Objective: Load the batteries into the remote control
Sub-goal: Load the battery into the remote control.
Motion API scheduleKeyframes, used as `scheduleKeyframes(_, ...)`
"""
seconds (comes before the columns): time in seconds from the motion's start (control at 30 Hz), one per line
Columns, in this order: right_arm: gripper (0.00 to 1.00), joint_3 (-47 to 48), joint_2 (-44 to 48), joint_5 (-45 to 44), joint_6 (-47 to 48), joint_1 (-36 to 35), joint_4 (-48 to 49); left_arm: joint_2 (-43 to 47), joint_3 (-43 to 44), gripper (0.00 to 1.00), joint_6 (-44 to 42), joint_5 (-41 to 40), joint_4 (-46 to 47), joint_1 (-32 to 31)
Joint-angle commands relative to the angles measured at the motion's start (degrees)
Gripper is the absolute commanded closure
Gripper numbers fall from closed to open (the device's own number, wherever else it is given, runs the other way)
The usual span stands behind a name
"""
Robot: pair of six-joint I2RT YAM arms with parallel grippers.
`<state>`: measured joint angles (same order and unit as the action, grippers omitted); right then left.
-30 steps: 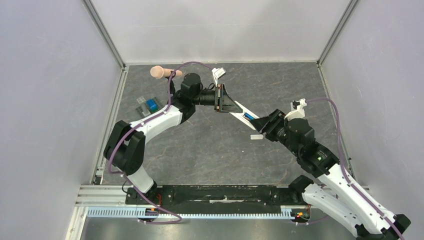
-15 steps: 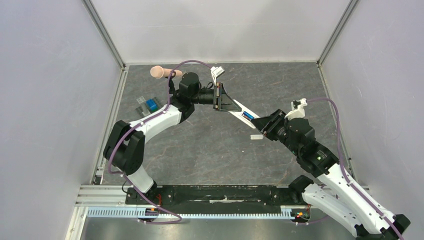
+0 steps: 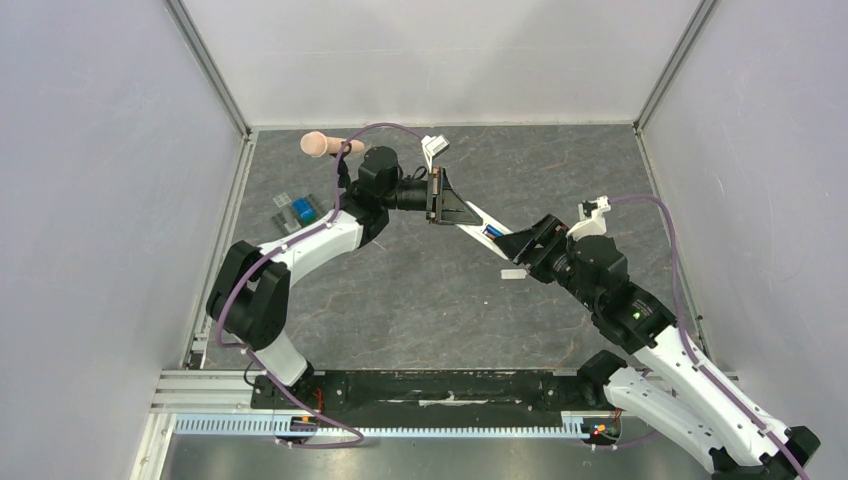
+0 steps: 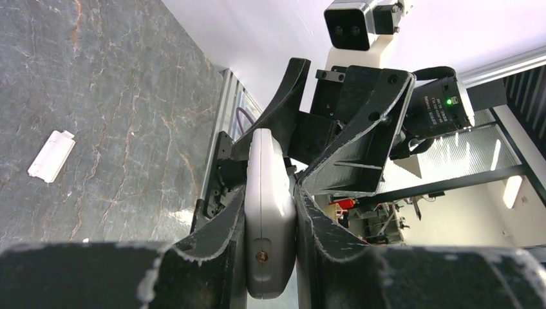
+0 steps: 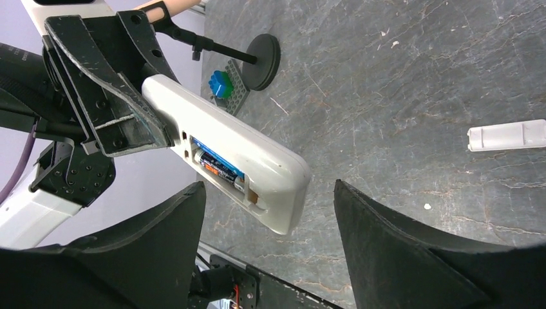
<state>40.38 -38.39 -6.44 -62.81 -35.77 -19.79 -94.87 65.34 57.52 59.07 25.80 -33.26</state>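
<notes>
The white remote control (image 5: 257, 164) is held off the table, its one end clamped by my left gripper (image 4: 270, 199), which is shut on it. Its back compartment is uncovered and two batteries lie inside, a blue one (image 5: 217, 154) and a dark one (image 5: 222, 170) beside it. My right gripper (image 5: 269, 188) is open, its fingers standing on either side of the remote's free end without touching it. From above, the remote (image 3: 478, 221) spans between the left gripper (image 3: 460, 212) and the right gripper (image 3: 517, 243).
A small white battery cover (image 3: 512, 273) lies on the table below the remote. The pink microphone (image 3: 320, 145) with its black stand is at the back left, and a blue toy brick (image 3: 303, 210) on a grey plate lies near the left wall.
The right gripper's jaws have opened wider round the remote's free end and it has shifted slightly up and left. The left arm has kept its hold and barely moved.
</notes>
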Motion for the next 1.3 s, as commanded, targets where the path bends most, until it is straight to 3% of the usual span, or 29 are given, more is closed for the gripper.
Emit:
scheduleKeyframes(0.0, 0.24, 0.73, 0.31, 0.12, 0.30, -0.04, 1.14, 3.14, 0.05, 0.98, -1.80, 0.93, 0.12, -0.31)
scheduleKeyframes(0.37, 0.27, 0.22, -4.10, 2.25, 1.98, -0.08, 4.10, 4.53, -1.09, 0.98, -3.48, 1.31, -1.08, -0.23)
scheduleKeyframes(0.63, 0.40, -0.48, -5.89, 3.63, 2.02, -0.07, 4.14, 4.90, -1.01, 0.98, -3.55, 1.58, -0.85, -0.27)
scheduleKeyframes(0.77, 0.29, 0.92, -5.34, 3.13, 2.30, -0.03, 3.67, 4.61, -0.68, 0.98, -5.07, 0.94, -2.93, -0.18)
scheduleKeyframes(0.93, 0.18, 4.25, -2.73, 0.43, 5.20, -0.08, 2.69, 4.50, 0.43, 0.98, -13.98, -3.21, -14.16, -0.14)
scheduleKeyframes(1.13, 0.17, 9.53, -1.45, -10.08, 8.10, 0.02, -7.11, 4.45, 0.54, 0.98, -20.68, -6.53, -21.62, -0.14)
scheduleKeyframes(1.27, 0.18, 12.25, -5.87, -17.87, 9.91, 0.20, -17.17, 4.35, 0.49, 0.98, -23.92, -8.15, -25.21, -0.14)
